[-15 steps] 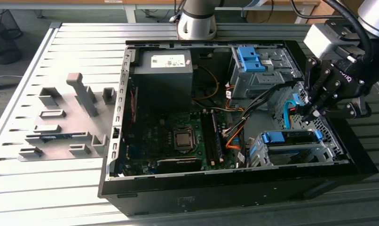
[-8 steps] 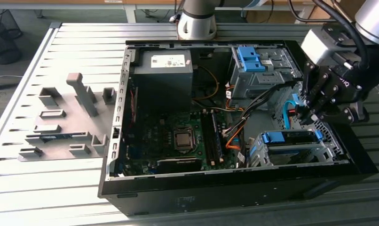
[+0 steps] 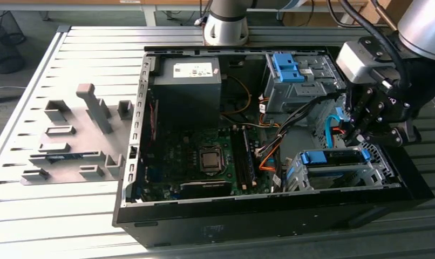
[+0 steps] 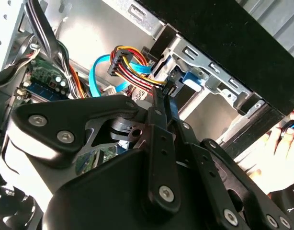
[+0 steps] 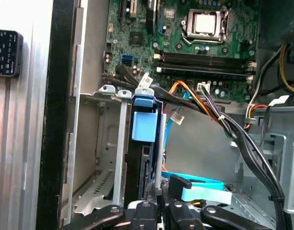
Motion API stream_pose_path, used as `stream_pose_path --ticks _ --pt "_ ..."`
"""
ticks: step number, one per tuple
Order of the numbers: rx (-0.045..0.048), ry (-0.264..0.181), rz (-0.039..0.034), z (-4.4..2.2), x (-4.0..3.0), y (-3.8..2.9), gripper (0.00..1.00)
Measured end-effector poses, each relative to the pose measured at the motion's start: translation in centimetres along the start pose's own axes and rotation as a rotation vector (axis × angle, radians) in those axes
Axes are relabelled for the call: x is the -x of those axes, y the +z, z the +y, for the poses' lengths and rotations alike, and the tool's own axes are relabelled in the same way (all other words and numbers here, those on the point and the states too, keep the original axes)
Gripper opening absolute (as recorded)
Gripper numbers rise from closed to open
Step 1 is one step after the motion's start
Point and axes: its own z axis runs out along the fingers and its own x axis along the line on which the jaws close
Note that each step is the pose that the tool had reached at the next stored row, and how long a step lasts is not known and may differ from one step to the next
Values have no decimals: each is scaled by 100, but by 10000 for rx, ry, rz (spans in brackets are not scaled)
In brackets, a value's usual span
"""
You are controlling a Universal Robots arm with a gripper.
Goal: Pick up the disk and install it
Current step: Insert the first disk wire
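The disk [image 3: 334, 157] sits in the metal drive cage [image 3: 368, 178] at the near corner of the open computer case, on the exterior view's right, with its blue rail facing up. In the first wrist view the disk [image 5: 137, 165] stands in the cage slot under its blue tab. My gripper [image 3: 355, 136] hangs just above and behind the cage. Its fingers are nearly shut in the second wrist view, where the gripper [image 4: 163, 92] tip is beside a black cable connector [image 4: 170, 86]. Something thin is clamped between the fingers.
A dark grey box [image 3: 185, 89] with a white sticker fills the case's far side. A blue latch piece [image 3: 286, 67] tops the upper bay. Loose cables [image 5: 209, 108] cross beside the cage over the motherboard [image 3: 203, 156]. Grey fixtures [image 3: 81, 135] stand outside. A person's hand [image 4: 276, 143] rests beyond the case wall.
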Motion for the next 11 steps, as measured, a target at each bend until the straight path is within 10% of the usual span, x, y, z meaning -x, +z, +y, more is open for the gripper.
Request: stream_pose_path --ticks 11 --pt "11 764 1 31 -8 22 16"
